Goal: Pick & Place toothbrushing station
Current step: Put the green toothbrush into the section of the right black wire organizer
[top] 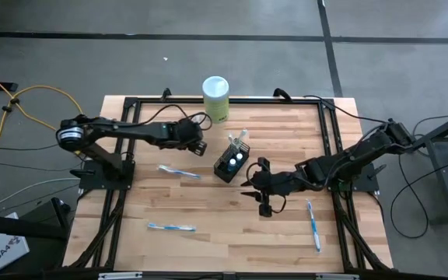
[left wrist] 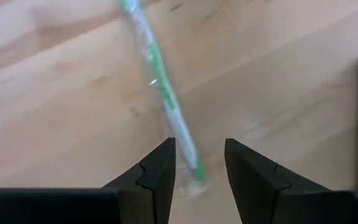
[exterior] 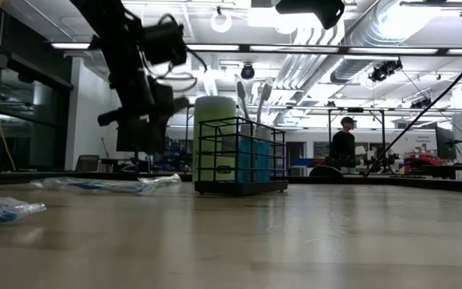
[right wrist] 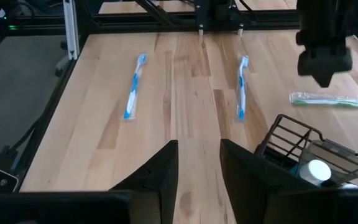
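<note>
Looking down on your pale wooden slatted table (top: 208,249), you find the small black wire-mesh holder (top: 232,163) near its middle, with two teal white-capped tubes (top: 234,159) standing inside and two toothbrush heads poking up from its far end. A tall pale green cylindrical canister with a white lid (top: 215,96) stands behind it at the far edge.

Your left gripper (top: 197,145) hangs above the table just left of the holder, its jaws spread with nothing between them; in its wrist view a thin green-and-white wrapped toothbrush (left wrist: 160,93) lies on the wood below, running in between the dark fingers (left wrist: 157,180).

Your right gripper (top: 261,180) sits just right of the holder, jaws parted and holding nothing, pointing across the table.

You have three white-and-blue wrapped toothbrushes lying flat: one (top: 179,171) left of the holder, one (top: 171,227) nearer the front left, and one (top: 313,224) at the front right beside the right arm.

A person (exterior: 343,144) stands far back in the room.
</note>
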Controlling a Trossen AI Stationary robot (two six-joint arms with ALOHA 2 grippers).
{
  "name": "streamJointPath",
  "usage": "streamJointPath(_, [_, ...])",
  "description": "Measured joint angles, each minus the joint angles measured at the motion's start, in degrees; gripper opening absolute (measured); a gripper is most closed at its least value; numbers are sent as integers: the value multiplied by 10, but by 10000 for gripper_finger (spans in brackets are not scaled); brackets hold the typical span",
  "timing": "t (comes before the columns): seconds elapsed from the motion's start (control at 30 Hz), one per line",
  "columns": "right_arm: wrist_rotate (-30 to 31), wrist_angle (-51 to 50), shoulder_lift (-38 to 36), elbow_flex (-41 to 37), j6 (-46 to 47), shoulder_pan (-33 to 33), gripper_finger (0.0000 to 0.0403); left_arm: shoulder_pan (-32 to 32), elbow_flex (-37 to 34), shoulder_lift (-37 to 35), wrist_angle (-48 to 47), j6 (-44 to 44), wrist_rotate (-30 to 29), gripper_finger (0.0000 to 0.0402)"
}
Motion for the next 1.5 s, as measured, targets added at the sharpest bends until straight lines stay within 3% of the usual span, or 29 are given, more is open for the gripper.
streamJointPath(0.33, [-32, -1, 0, 0, 0, 0, 109, 8, 0, 54, 8, -33, 8, 134])
streamJointPath(1.1, [-35, -14, 0, 0, 0, 2, 109, 42, 2, 137, 64, -58, 36, 131])
streamJointPath(1.23, [-46, -14, 0, 0, 1, 2, 109, 42, 2, 137, 62, -59, 33, 102])
streamJointPath(1.43, [-48, -14, 0, 0, 4, 2, 109, 42, 2, 138, 63, -63, 42, 20])
streamJointPath(1.5, [-48, -14, 0, 0, 4, 2, 109, 42, 1, 138, 62, -62, 47, 13])
